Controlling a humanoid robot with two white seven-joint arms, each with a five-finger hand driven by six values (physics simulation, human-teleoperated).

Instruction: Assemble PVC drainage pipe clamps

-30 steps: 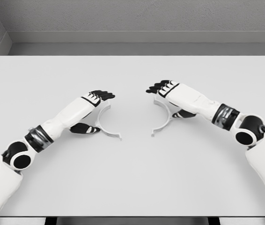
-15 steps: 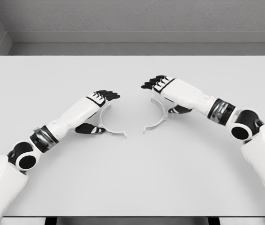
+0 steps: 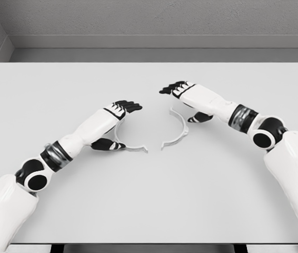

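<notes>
Your left hand [image 3: 118, 117], white with black fingers, comes in from the lower left, its fingers stretched flat over the top of one white half-ring plastic clamp piece [image 3: 130, 145] and its thumb tucked below, so it cups that piece rather than visibly pinching it; whether it truly grips cannot be told. Your right hand [image 3: 183, 95] reaches in from the right, fingers likewise extended and held together, thumb underneath, hovering just beside the upper end of the second white curved clamp half [image 3: 177, 133], and it seems to be apart from it. The two halves lie on the pale grey table [image 3: 149, 200] near its centre, open sides facing each other, their lower tips close but not touching. You appear to be mid-way through bringing the halves together. The next move likely calls for re-seating the right hand on its half, then sliding both inward until the ends meet squarely. There is wide bare tabletop on every side, and the table edges and back wall [image 3: 149, 21] are well apart from the work.
</notes>
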